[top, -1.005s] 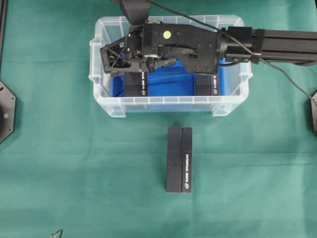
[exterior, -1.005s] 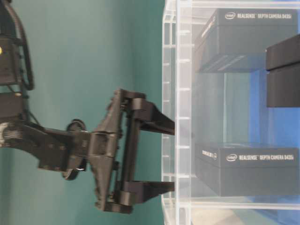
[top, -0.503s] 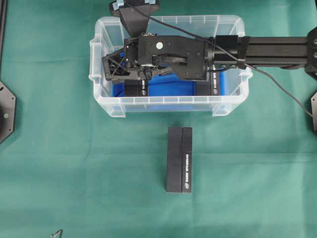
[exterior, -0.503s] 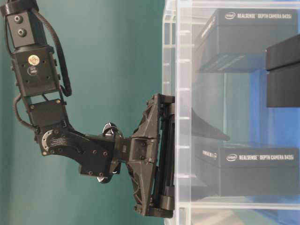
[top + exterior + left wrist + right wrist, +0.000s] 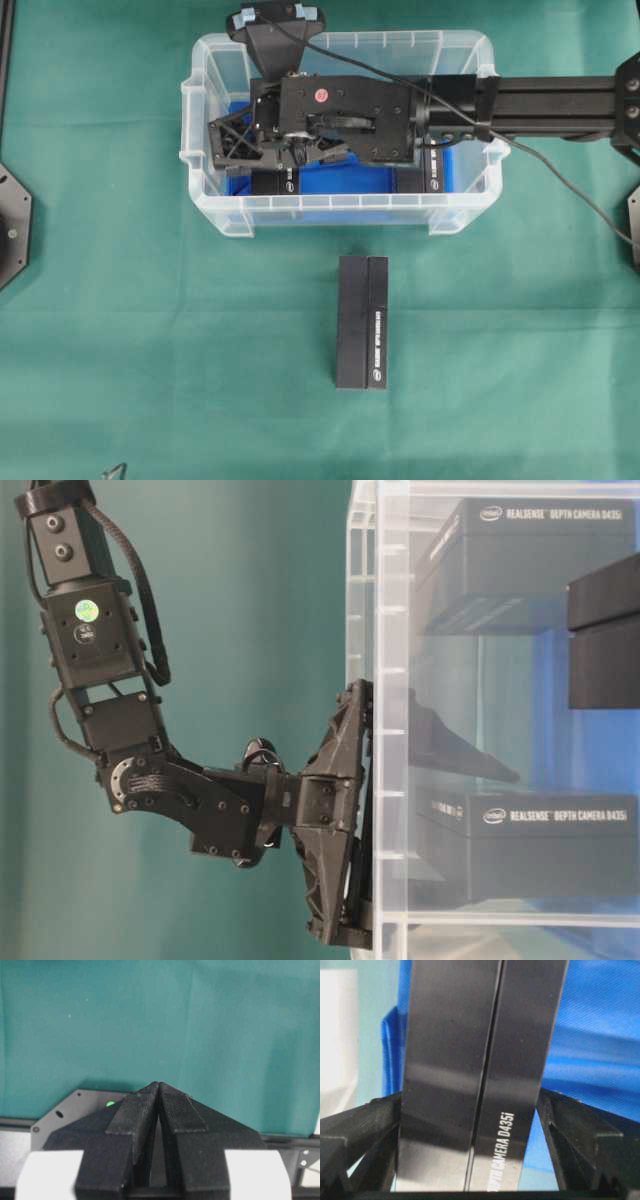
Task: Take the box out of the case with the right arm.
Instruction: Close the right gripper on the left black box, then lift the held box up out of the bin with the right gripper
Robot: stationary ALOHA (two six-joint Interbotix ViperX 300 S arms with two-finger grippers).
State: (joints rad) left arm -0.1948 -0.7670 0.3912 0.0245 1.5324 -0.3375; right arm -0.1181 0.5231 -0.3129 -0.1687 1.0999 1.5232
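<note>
The right gripper [image 5: 470, 1180] reaches into the case [image 5: 330, 212] at its left end, fingers [image 5: 360, 1130] spread wide, one on each side of the black box [image 5: 475, 1075].

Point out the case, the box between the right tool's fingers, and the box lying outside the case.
case [image 5: 340, 212]: overhead view, near wall.
box in the right tool [image 5: 470, 1075]: right wrist view, top face.
box on the cloth [image 5: 362, 322]: overhead view, middle of top face.

A black box [image 5: 362, 321] lies on the green cloth [image 5: 150, 330].
</note>
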